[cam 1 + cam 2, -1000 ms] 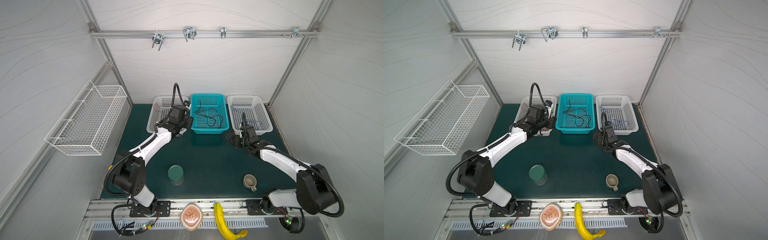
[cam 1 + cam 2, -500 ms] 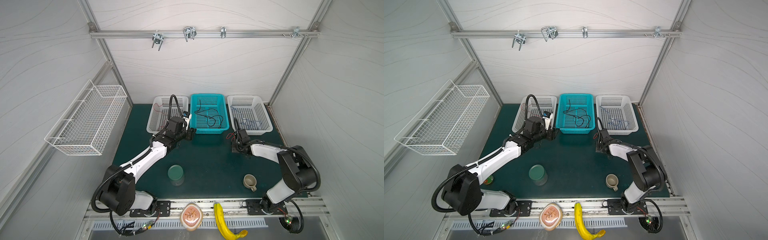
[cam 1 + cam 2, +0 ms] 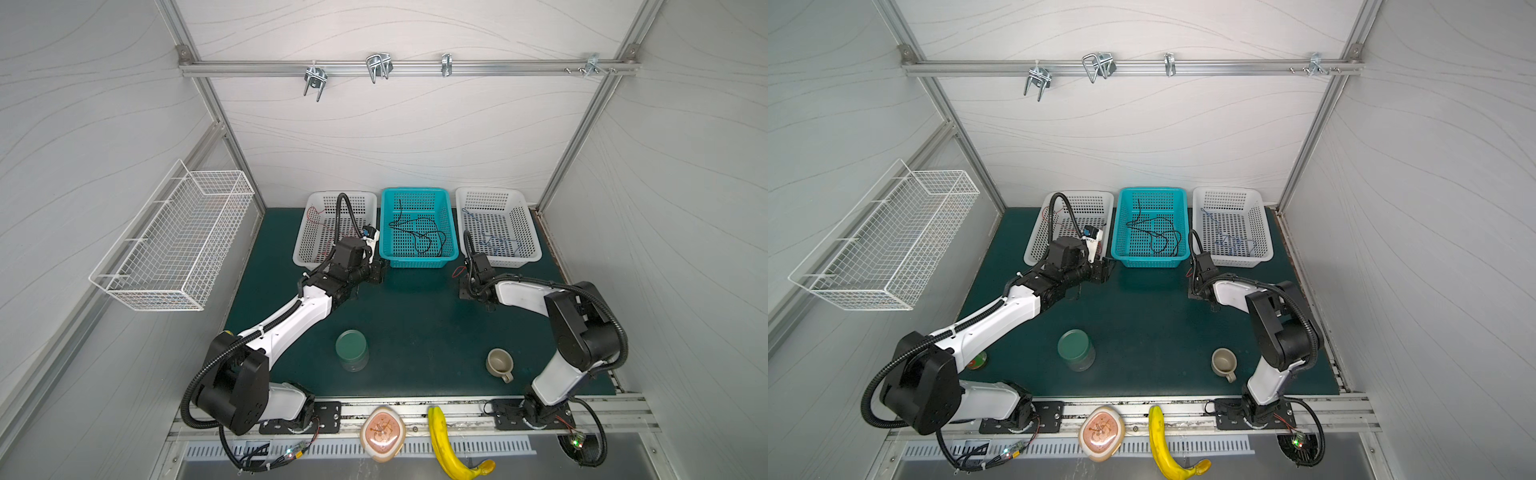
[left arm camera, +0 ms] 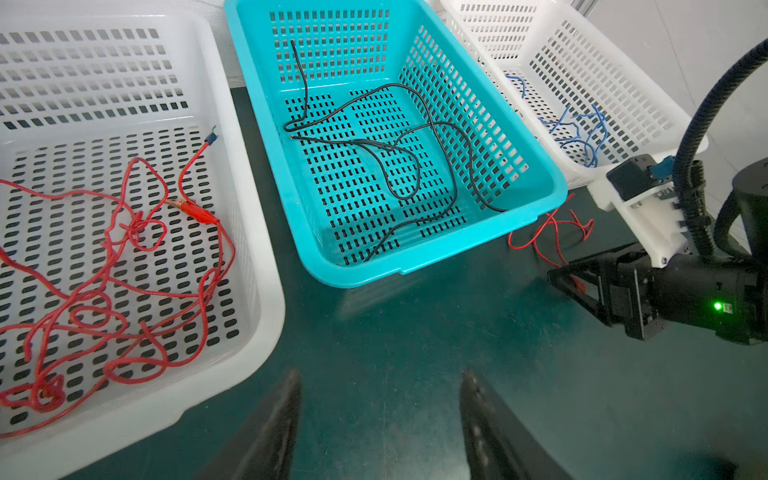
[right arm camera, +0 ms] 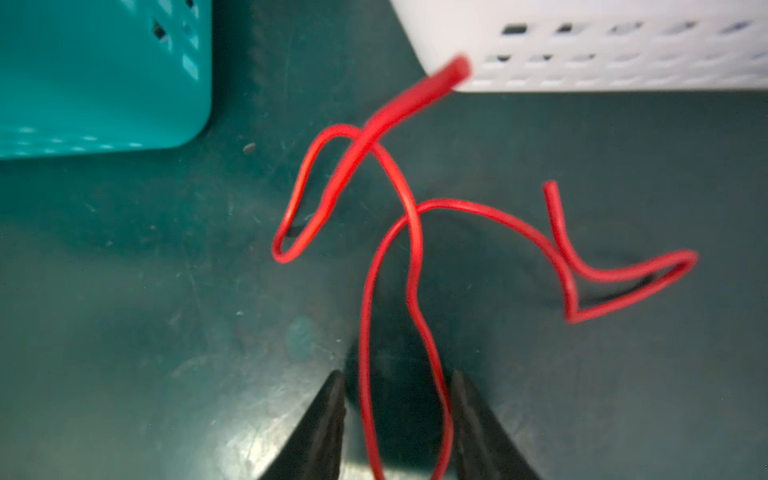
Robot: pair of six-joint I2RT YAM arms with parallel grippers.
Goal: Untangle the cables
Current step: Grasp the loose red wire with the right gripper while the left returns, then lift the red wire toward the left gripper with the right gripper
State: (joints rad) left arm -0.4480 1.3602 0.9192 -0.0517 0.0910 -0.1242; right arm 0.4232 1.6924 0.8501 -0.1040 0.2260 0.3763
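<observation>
Our right gripper [image 5: 397, 374] sits low on the counter [image 5: 124, 291], between the teal basket [image 5: 104, 83] and a white basket [image 5: 623, 41]. Its jaws are apart, with two strands of a loose red cable [image 5: 417, 241] running between them. Our left gripper [image 4: 381, 376] hangs parted over the counter, holding nothing. Black cables [image 4: 386, 146] lie in the teal basket, and a red tangle [image 4: 137, 224] lies in the other white basket [image 4: 257, 249].
</observation>
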